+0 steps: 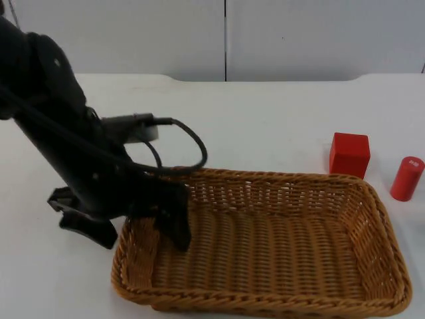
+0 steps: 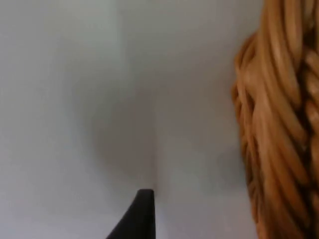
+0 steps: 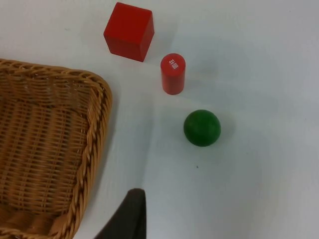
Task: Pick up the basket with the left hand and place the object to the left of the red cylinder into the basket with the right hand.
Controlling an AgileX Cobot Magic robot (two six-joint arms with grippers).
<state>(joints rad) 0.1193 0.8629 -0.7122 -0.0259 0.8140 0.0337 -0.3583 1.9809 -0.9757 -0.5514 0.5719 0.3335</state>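
Wicker basket [image 1: 279, 266] flat on table, red cube [image 1: 349, 154] just left of upright red cylinder [image 1: 406, 178]

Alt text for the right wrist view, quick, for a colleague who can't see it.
A red cube, a red cylinder and a green ball stand apart on the white table, in a line beside a wicker basket that holds nothing.

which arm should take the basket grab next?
Left. Its pincer is already at the wicker basket's left rim, one finger inside the wall. The right arm waits above the red cube, red cylinder and green ball.
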